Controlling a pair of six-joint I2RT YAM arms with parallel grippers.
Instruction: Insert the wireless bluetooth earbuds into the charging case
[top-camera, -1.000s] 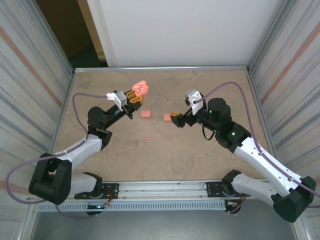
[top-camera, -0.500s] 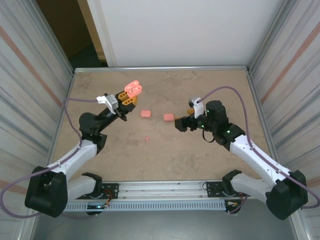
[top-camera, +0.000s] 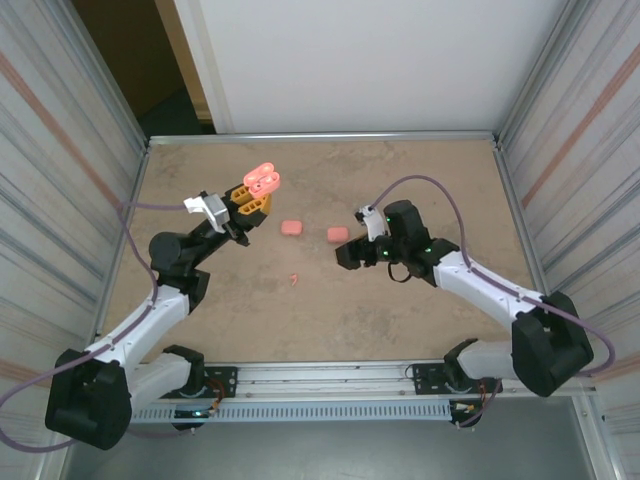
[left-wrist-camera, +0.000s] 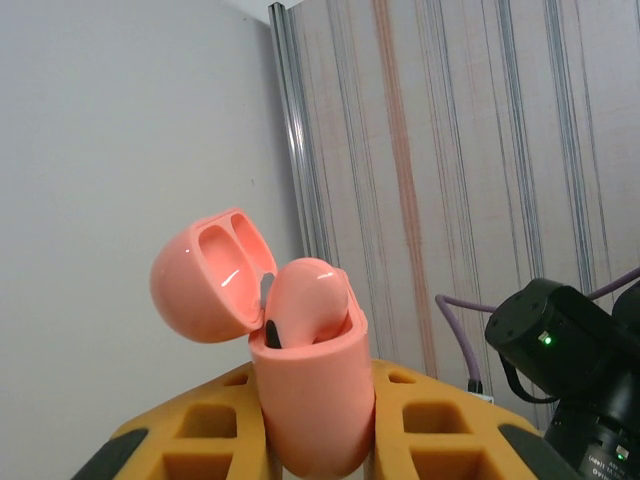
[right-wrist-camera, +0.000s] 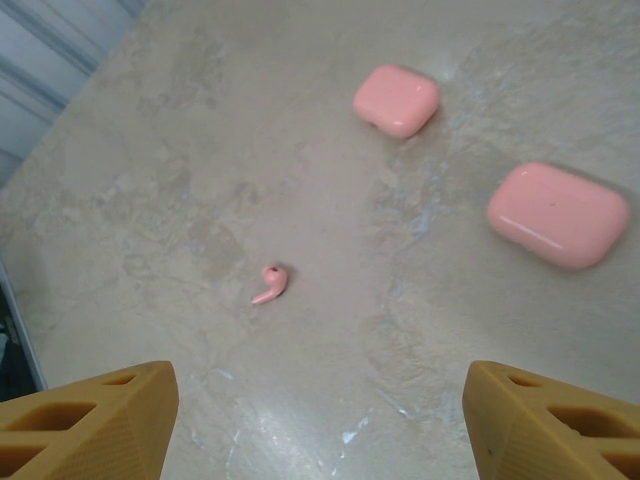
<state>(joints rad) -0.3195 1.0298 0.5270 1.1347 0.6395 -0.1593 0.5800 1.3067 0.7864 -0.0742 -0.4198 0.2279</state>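
A pink charging case (left-wrist-camera: 310, 400) with its lid (left-wrist-camera: 205, 275) swung open stands upright between the yellow fingers of my left gripper (left-wrist-camera: 315, 445), which is shut on it. One earbud (left-wrist-camera: 305, 298) sits in the case. In the top view the left gripper (top-camera: 250, 204) holds this case (top-camera: 262, 180) raised over the table's left rear. A loose pink earbud (right-wrist-camera: 271, 284) lies on the table ahead of my right gripper (right-wrist-camera: 320, 420). That gripper is open with nothing between its fingers (right-wrist-camera: 90, 420). From above, the earbud (top-camera: 294, 279) lies left of the right gripper (top-camera: 345, 256).
Two closed pink cases (right-wrist-camera: 396, 100) (right-wrist-camera: 558, 214) lie on the table beyond the earbud; in the top view they are at mid-table (top-camera: 291, 229) (top-camera: 338, 234). Striped walls (top-camera: 60, 170) flank the beige table (top-camera: 400, 320).
The left arm has drawn back to the left with the open case still in its grip. The right arm has swung left and down, bringing its gripper low over the table near the loose earbud.
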